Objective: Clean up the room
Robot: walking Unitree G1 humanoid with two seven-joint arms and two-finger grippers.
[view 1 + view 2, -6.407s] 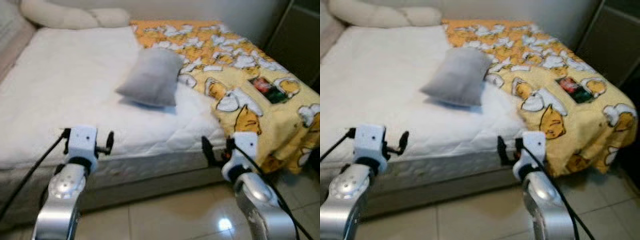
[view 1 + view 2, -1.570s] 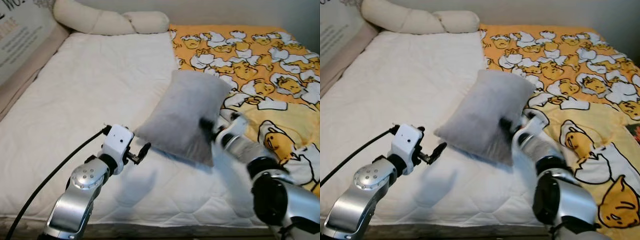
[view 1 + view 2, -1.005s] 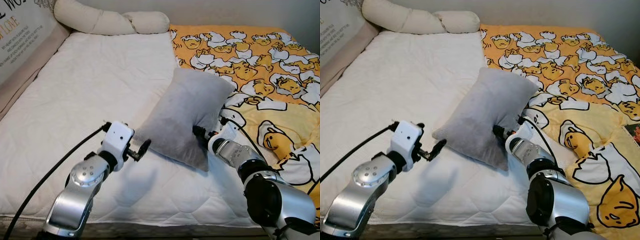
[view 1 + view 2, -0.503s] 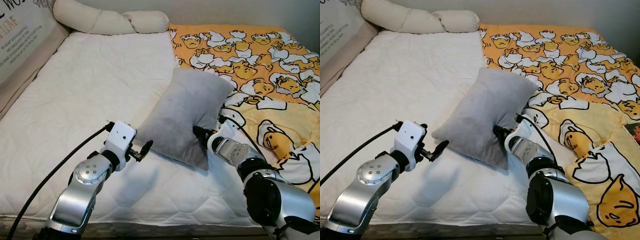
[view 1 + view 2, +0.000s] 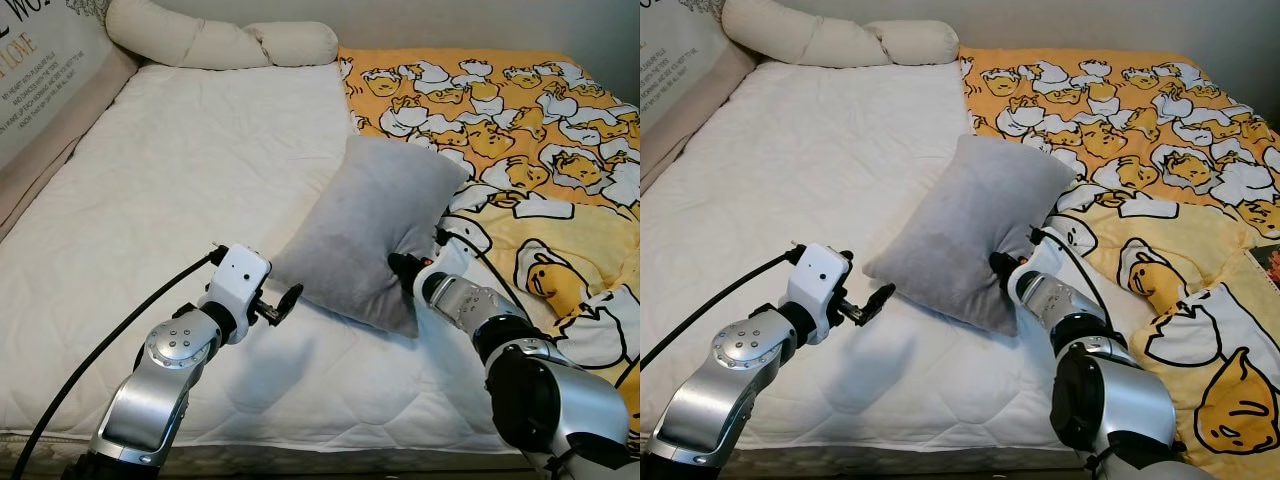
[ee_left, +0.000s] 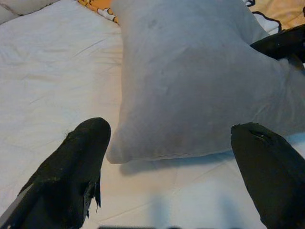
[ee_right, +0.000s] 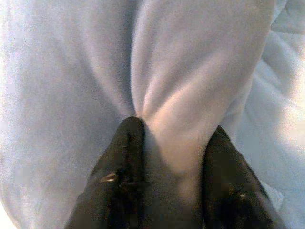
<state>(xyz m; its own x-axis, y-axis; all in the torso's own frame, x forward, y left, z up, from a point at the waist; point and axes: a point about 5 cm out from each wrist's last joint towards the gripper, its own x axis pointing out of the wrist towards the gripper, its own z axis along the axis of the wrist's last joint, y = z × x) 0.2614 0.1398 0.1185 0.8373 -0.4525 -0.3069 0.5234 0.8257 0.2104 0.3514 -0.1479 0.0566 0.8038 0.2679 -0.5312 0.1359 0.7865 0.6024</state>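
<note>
While pinched at its near right edge, grey pillow (image 5: 375, 232): lies tilted on the white mattress (image 5: 180, 190), near the middle of the bed, its far right corner touching the yellow blanket.
Pillow fabric: bunched into a fold between the right gripper's black fingers (image 7: 125, 167), seen in the right wrist view.
Right gripper (image 5: 403, 269): clamped on the pillow's near right edge, fingers pressed into the fabric; silver arm reaches in from the near right.
Left gripper (image 5: 284, 300): fingers spread wide, holding nothing; just beside the pillow's near left corner, not touching it as far as can be told.
Left wrist view: both fingertips (image 6: 76, 167) frame the pillow's corner (image 6: 116, 153), mattress showing below it.
Left arm cable (image 5: 110, 340): black, runs from the white wrist housing toward the near left.
Yellow blanket (image 5: 530, 150): cartoon egg-yolk print, covers the right part of the bed, rumpled at the near right.
Cream bolster (image 5: 215, 42): long, lies across the far end of the mattress.
Headboard (image 5: 35, 70): padded, with lettering, at the far left edge.
</note>
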